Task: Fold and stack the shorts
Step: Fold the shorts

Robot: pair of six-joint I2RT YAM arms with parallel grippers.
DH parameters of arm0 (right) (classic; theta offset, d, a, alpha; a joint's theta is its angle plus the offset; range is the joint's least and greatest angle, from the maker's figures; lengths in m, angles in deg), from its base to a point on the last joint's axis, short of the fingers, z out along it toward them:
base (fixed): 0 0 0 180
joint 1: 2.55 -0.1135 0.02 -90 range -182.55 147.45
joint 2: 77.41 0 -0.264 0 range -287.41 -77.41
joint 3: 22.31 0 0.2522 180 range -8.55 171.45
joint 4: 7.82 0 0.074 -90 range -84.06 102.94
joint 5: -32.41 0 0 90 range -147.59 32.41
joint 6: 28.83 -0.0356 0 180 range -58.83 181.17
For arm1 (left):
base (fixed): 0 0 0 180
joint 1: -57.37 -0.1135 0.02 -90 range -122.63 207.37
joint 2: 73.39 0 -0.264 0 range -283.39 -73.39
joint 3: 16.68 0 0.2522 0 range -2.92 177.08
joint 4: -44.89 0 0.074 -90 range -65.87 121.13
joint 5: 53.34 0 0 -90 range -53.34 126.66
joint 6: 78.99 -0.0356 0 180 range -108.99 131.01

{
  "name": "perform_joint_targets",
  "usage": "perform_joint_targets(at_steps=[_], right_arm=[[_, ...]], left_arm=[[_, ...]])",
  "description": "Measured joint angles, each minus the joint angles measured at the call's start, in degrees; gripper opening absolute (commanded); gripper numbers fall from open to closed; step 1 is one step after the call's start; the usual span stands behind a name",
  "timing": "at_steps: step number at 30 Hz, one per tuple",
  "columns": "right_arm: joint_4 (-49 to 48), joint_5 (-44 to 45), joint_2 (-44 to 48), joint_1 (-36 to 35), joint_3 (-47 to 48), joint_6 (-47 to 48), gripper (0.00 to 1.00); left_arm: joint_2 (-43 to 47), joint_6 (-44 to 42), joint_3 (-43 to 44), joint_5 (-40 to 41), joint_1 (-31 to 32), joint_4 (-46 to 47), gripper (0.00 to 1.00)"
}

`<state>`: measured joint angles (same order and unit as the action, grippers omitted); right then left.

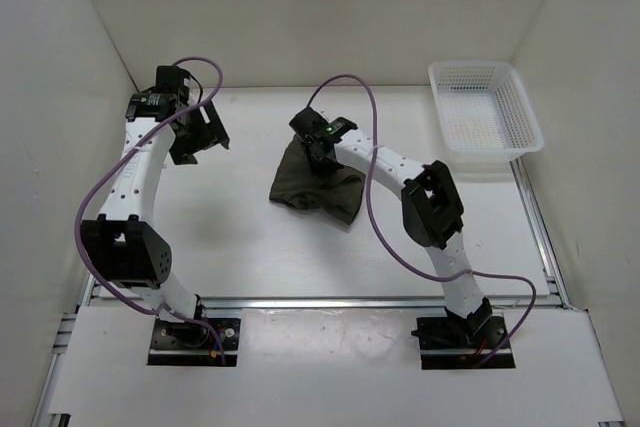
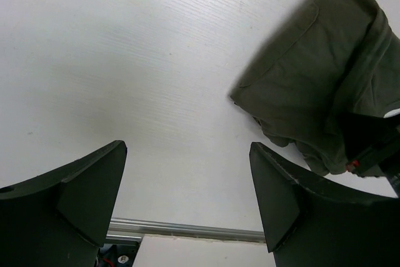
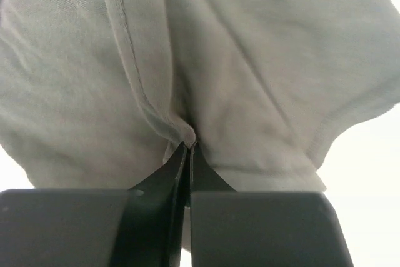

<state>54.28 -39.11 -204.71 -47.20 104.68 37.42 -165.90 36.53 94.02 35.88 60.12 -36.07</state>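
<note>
White walls (image 1: 300, 7) boxed my pale, grained table (image 1: 250, 247); a mesh plastic basket (image 1: 485, 107) sat upper right. Soft crumpled olive shorts (image 1: 318, 189) lay centre, my right gripper (image 3: 187, 147) pinching a seam fold, left gripper (image 2: 187, 154) gaping wide.

Two arms (left arm (image 1: 140, 172), right arm (image 1: 395, 169)), two tools (left tool (image 2: 187, 148), right tool (image 3: 188, 148)), one pair of shorts (image 1: 300, 187), one white mesh basket (image 1: 527, 119).
</note>
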Motion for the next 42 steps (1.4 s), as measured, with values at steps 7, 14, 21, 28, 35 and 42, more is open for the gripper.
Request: perform_joint_targets(at_steps=[7,14,21,28,35,42], right_arm=[[0.07,2.4,7.39,4.15,0.24,0.76,0.0],[-1.88,3.5,0.57,13.03,9.51,3.39,0.28],[-2.95,5.77,-5.92,16.37,12.81,3.5,0.82],[-4.83,2.8,5.18,16.44,0.59,2.1,0.22],[-8.04,-4.09,18.78,15.3,-16.02,-2.84,0.0],[-14.75,-17.03,19.89,14.95,-33.35,-5.62,0.02]], left_arm=[[-0.92,-1.53,-0.04,-2.56,1.27,1.18,0.89],[-7.61,-2.56,-0.74,-5.55,9.05,3.58,0.89],[-15.65,-2.58,0.22,-7.28,15.34,5.03,0.89],[-24.7,-2.64,5.64,-7.72,18.43,6.51,0.73],[-29.49,-3.17,6.54,-7.93,18.34,9.18,0.22],[-29.44,-2.75,-3.32,-9.16,18.62,14.51,0.1]])
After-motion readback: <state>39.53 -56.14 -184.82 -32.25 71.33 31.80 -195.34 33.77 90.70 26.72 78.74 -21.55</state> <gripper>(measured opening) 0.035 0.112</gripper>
